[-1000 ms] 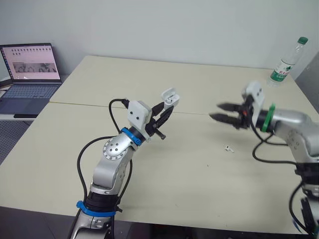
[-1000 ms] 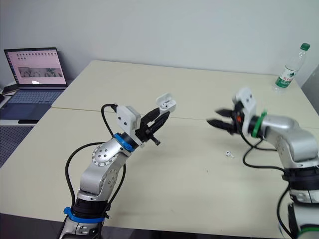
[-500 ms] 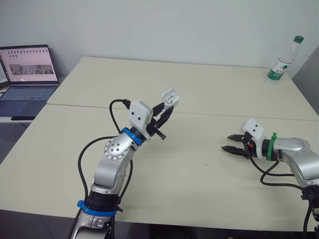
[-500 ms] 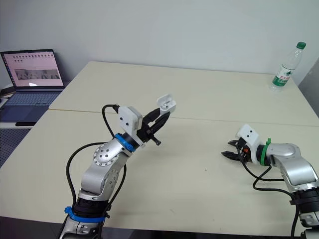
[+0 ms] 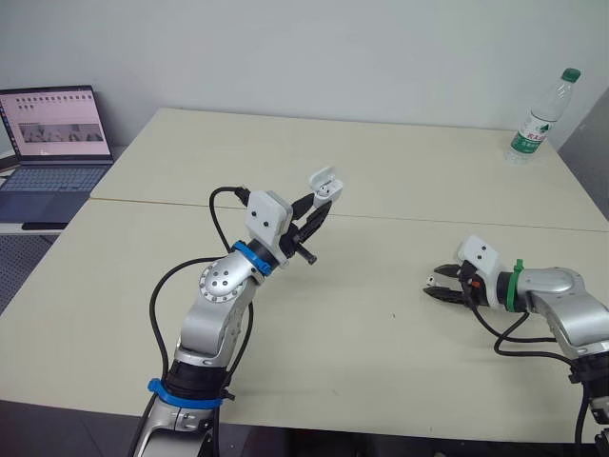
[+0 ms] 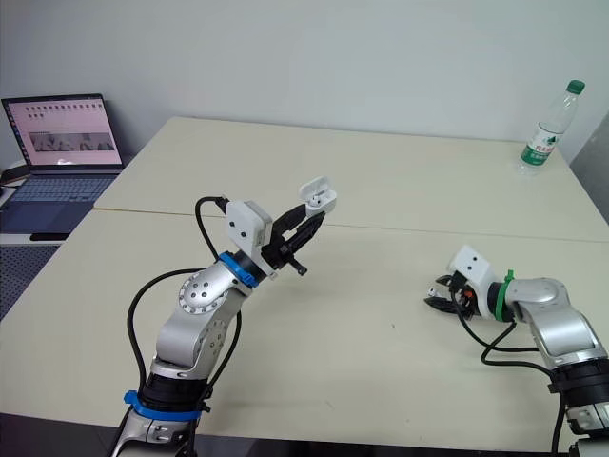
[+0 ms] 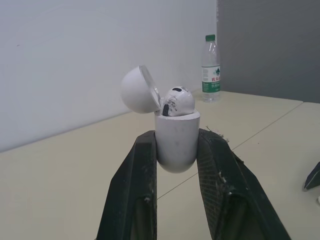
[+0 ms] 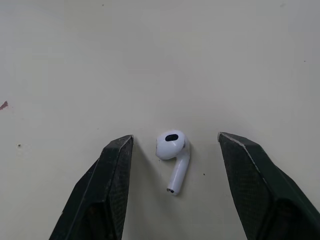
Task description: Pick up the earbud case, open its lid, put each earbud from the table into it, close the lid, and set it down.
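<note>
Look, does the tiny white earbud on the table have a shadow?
Right wrist view: the tiny white earbud casts at most a faint, soft shadow on the beige table; the light is even, with no glare. Left wrist view: the open white plastic earbud case is evenly lit too. Left eye view: the open laptop's screen glows brightly.

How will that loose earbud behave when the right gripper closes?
Glossy and rounded, the earbud is probably light and slippery. Lying flat on the smooth table inside the open right gripper, it may skid or pivot.
</note>
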Robot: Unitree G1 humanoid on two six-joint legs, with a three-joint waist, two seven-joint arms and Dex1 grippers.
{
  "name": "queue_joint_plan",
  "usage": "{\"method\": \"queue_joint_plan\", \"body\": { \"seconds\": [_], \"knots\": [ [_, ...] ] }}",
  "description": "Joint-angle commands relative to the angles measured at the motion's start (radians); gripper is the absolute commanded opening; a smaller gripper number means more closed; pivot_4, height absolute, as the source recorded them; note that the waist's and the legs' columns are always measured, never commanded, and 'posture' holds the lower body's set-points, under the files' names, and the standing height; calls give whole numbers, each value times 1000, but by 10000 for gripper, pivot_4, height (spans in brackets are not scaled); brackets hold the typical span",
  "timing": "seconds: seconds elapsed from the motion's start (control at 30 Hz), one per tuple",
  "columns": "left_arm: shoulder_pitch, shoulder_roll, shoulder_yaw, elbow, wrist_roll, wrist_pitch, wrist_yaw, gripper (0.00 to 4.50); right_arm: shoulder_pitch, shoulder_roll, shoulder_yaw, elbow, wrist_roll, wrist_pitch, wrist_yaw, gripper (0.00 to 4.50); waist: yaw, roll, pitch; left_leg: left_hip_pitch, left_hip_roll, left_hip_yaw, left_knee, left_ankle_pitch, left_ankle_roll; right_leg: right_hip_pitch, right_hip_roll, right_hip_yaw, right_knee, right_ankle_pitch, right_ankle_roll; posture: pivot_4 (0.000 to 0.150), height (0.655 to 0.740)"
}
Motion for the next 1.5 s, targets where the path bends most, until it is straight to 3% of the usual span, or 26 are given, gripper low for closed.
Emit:
{"method": "queue_joint_plan", "body": {
  "seconds": [0.03, 0.13, 0.3, 0.33, 0.5, 0.67, 0.93, 1.07, 1.2, 1.47, 1.5],
  "knots": [
    [-7, -4, -2, -38, 4, -16, 4, 7505, -22, 3, -2, 14, -15, -32, 12, 28006, 0, 0, 0, 0, 0, 0, 0, 0, 0, 0, 0, 0, 0, 0, 0, 1500, 7400],
    [-5, -1, 1, -39, 2, -15, 4, 7505, -25, 10, 2, 35, -28, -50, 16, 22027, 0, 0, 0, 0, 0, 0, 0, 0, 0, 0, 0, 0, 0, 0, 0, 1500, 7400],
    [-4, 0, 0, -40, 5, -16, 5, 7505, -24, 6, 4, 62, -39, -78, 34, 4737, 0, 0, 0, 1, 0, 0, 0, 0, 0, 1, 0, 0, 0, 0, 0, 1500, 7400],
    [-4, 0, -1, -41, 5, -16, 6, 7505, -24, 2, 5, 69, -42, -88, 39, 4126, 0, 0, 0, 1, 0, 0, 0, 0, 0, 1, 0, 0, 0, 0, 0, 1500, 7400],
    [-2, -5, -6, -40, 8, -19, 10, 7505, -21, -38, 11, 88, -68, -160, 96, 4162, 2, 0, 0, 1, 0, 0, 0, 0, 0, 1, 0, -1, 0, 0, 0, 1500, 7400],
    [-4, -16, -9, -34, 9, -26, 14, 7505, 18, -188, -2, 91, -72, -244, 258, 4162, 10, 0, 0, 0, -2, -1, 1, 0, 0, 2, -1, -1, -1, 0, 0, 1500, 7400],
    [16, -49, -13, -27, 20, -54, 32, 7505, 32, -417, 52, 377, -228, -556, 409, 4162, 3, 0, 0, 5, -1, 2, 0, 0, 0, 4, -1, 0, 0, 0, 0, 1500, 7400],
    [27, -60, -19, -29, 28, -67, 43, 7505, 0, -444, 105, 565, -353, -700, 356, 4162, -3, 0, 0, 10, 0, 5, -1, 0, 0, 7, 0, 6, 0, 0, 0, 1500, 7400],
    [37, -63, -19, -36, 31, -71, 49, 7505, -31, -450, 129, 675, -409, -780, 340, 4162, 1, 0, 0, 22, -1, 6, -1, -1, 1, 22, 0, 11, -3, -2, 2, 1500, 7400],
    [48, -60, -21, -49, 31, -68, 52, 7505, -74, -409, 136, 743, -412, -816, 343, 4162, 3, -1, 0, 23, -2, 7, -1, -1, 2, 23, -2, 13, -4, -2, 3, 1500, 7400],
    [47, -59, -22, -49, 31, -67, 53, 7505, -76, -405, 136, 744, -412, -817, 340, 7662, 3, -1, 0, 23, -2, 7, -1, -1, 2, 23, -2, 13, -4, -2, 3, 1500, 7400]
  ]
}}
